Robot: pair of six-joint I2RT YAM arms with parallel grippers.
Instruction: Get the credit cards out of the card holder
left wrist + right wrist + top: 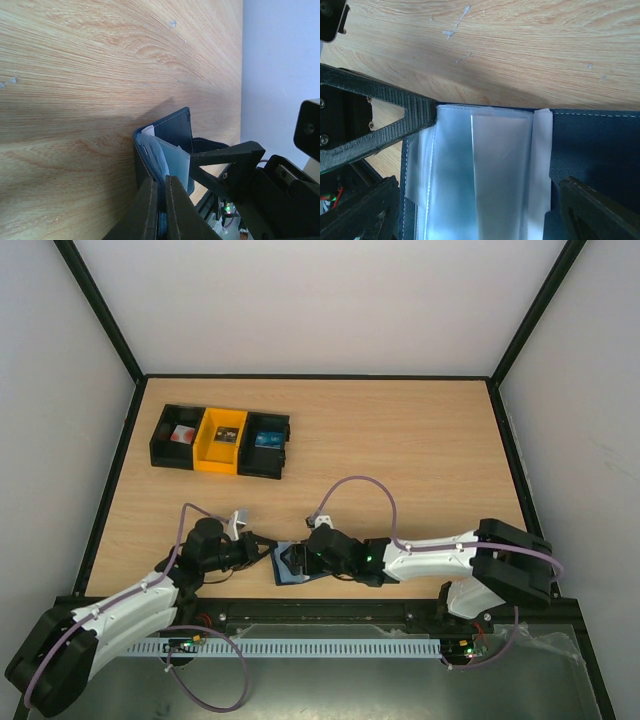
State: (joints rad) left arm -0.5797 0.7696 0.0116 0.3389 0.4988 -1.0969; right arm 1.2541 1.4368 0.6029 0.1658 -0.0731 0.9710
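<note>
Desk: a pale wood-grain desk with white walls on three sides.
Arms: the white-and-black left arm and right arm both reach inward and meet low at the near edge, close to centre.
Bins: a row of three small plastic bins, black, yellow, black, sits touching side by side at the far left, well apart from the arms. Each holds a small item I can't make out.
Left tool: the left tool has its black fingers pinched nearly together on the far left corner of the holder's dark cover.
Right tool: the right tool stands wide open over the holder with one finger on each side of the sleeves. It grips nothing.
Card holder: a flat, dark navy, stitched wallet-like card holder lies between the two tools, folded open, one flap standing up off the desk.
Sleeves: pale, clear plastic sleeves lie layered and overlapping inside the open holder, their edges showing past its dark cover.
</note>
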